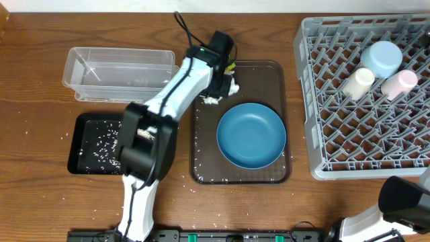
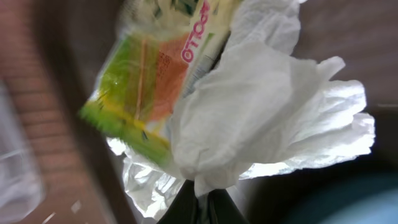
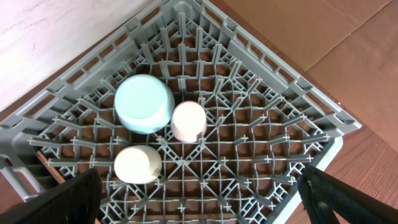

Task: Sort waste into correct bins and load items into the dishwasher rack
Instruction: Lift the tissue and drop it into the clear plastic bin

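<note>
My left gripper (image 2: 200, 206) is shut on a pinch of crumpled white paper (image 2: 267, 118), with the yellow-green printed wrapper (image 2: 143, 81) bunched against it. Overhead, the left gripper (image 1: 224, 79) holds this waste (image 1: 213, 99) over the top-left corner of the brown tray (image 1: 275, 77). The dark-blue dish (image 1: 250, 134) lies on that tray. Rice grains (image 1: 101, 144) lie in the black tray (image 1: 79, 128); the clear tub (image 1: 121, 70) stands behind it. My right gripper (image 3: 199, 180) hangs open above the grey rack (image 3: 273, 93), which holds the light-blue bowl (image 3: 144, 103), pink cup (image 3: 188, 121) and cream cup (image 3: 137, 163).
The rack (image 1: 316, 101) fills the right side of the table. A few stray grains dot the wood near the black tray and along the brown tray's left rim. The left arm (image 1: 168, 101) crosses between the tub and the brown tray.
</note>
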Controlling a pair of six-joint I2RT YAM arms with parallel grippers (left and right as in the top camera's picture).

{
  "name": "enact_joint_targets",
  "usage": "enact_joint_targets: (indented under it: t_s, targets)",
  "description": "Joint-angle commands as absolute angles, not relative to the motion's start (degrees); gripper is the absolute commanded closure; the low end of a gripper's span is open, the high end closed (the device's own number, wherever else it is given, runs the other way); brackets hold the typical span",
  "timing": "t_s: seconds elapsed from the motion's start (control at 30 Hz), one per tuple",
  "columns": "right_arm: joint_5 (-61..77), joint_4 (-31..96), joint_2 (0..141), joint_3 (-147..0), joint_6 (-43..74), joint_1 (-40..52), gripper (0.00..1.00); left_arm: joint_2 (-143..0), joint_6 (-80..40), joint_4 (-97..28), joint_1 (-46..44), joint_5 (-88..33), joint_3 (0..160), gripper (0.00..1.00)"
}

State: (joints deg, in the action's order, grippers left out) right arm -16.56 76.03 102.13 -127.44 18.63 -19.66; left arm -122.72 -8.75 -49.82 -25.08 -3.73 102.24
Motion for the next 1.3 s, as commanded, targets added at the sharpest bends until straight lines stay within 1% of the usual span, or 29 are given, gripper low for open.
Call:
enact_joint_targets:
  t_s: [0.0, 0.13, 0.3, 0.37, 0.47, 0.6, 0.83, 0.87, 0.9, 0.97, 1.0, 1.07, 1.13, 1.2, 1.27]
  targets:
    - [-17.56, 76.09, 102.43, -127.48, 17.96, -19.86, 0.01, -112.88, -9.32, -50.30, -24.99, -3.84, 102.41, 0.94]
    - [-17.56, 76.09, 102.43, -127.48, 17.96, -19.86, 0.01, -106.56, -9.30, -50.33, -24.60, -3.07, 102.41, 0.94]
    - [-17.56, 76.09, 102.43, -127.48, 17.96, -19.86, 0.01, -103.07, -9.30, -50.11, -23.35, -1.61, 102.39, 0.94]
    - [-17.56, 76.09, 102.43, -127.48, 17.96, -19.86, 0.01, -102.98, -9.34, -49.69, -22.39, 0.91, 102.39, 0.94]
    - [-17.56, 76.09, 102.43, -127.48, 17.96, -19.86, 0.01, -103.09, -11.81, -49.10, -20.34, 8.10, 102.37, 0.94]
    - [-17.56, 76.09, 102.43, -127.48, 17.96, -19.86, 0.01, -103.24, -16.88, -48.12, -15.97, 14.41, 102.32, 0.94]
    - [-17.56, 76.09, 102.43, -127.48, 17.96, -19.86, 0.01, -105.51, -24.40, -48.14, -6.13, 14.44, 102.21, 0.93]
    - [-17.56, 76.09, 102.43, -127.48, 17.96, -19.86, 0.01, -106.17, -24.86, -48.21, -5.08, 13.98, 102.21, 0.92]
    - [-17.56, 76.09, 102.43, -127.48, 17.96, -19.86, 0.01, -106.94, -25.50, -48.51, -4.03, 13.34, 102.21, 0.86]
    - [-17.56, 76.09, 102.43, -127.48, 17.96, -19.86, 0.01, -108.33, -26.11, -49.41, -2.52, 11.60, 102.21, 0.65]
    - [-17.56, 76.09, 102.43, -127.48, 17.96, -19.86, 0.01, -108.97, -26.11, -49.91, -1.91, 10.72, 102.21, 0.62]
    - [-17.56, 76.09, 102.43, -127.48, 17.96, -19.86, 0.01, -110.08, -26.89, -50.52, -1.19, 9.98, 102.21, 0.60]
    - [-17.56, 76.09, 102.43, -127.48, 17.96, -19.86, 0.01, -110.85, -26.94, -50.76, -0.91, 9.02, 102.21, 0.54]
    - [-17.56, 76.09, 102.43, -127.48, 17.96, -19.86, 0.01, -111.07, -26.89, -51.24, -0.95, 7.60, 102.21, 0.53]
    - [-17.56, 76.09, 102.43, -127.48, 17.96, -19.86, 0.01, -111.07, -26.85, -51.59, -1.34, 4.19, 102.21, 0.54]
